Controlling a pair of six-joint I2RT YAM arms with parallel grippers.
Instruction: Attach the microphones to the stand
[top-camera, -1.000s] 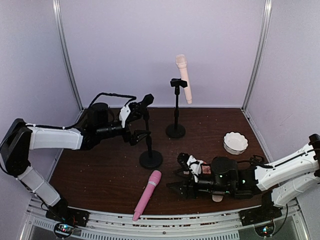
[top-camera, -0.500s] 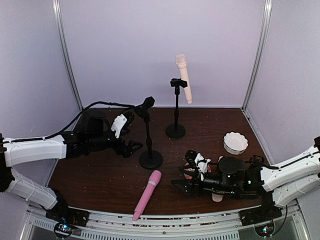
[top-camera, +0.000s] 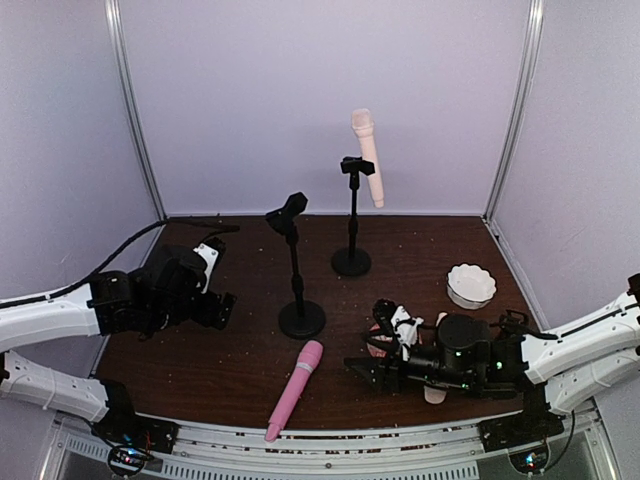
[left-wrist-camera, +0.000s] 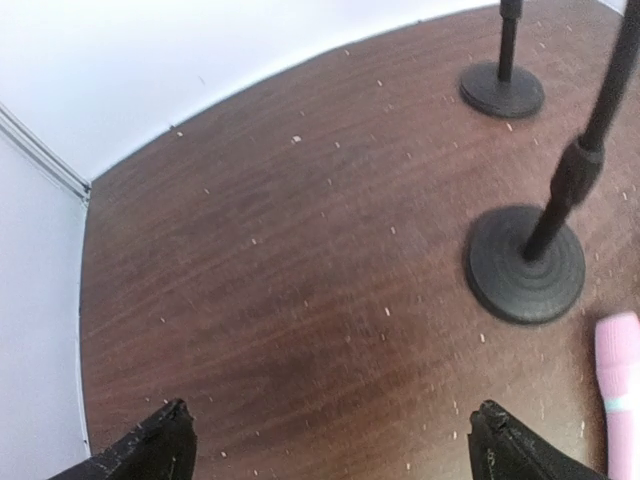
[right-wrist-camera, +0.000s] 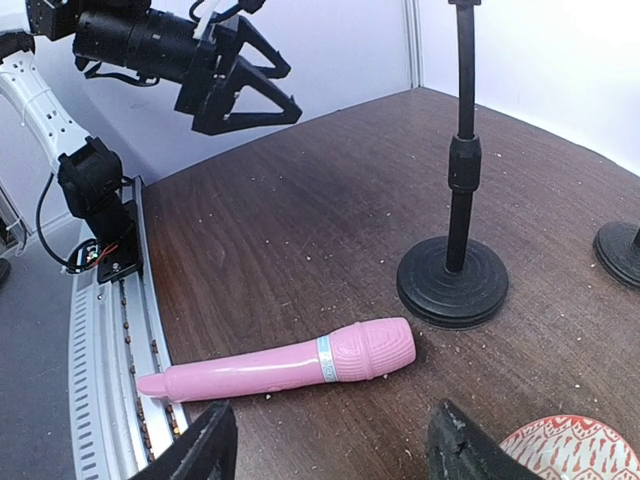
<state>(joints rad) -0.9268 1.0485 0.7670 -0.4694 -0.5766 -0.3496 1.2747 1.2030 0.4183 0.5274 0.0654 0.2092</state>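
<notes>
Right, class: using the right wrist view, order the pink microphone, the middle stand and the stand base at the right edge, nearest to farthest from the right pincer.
1. Pink microphone, lying just ahead of the right pincer.
2. Middle stand, behind the microphone, right of centre.
3. Stand base at the right edge, farthest back.

Robot lab test booth; plain pale walls (top-camera: 330, 90), metal corner posts (top-camera: 135, 110); robot arms (top-camera: 560, 345) bolted to rail (top-camera: 330, 440) at table (top-camera: 200, 345) edge
</notes>
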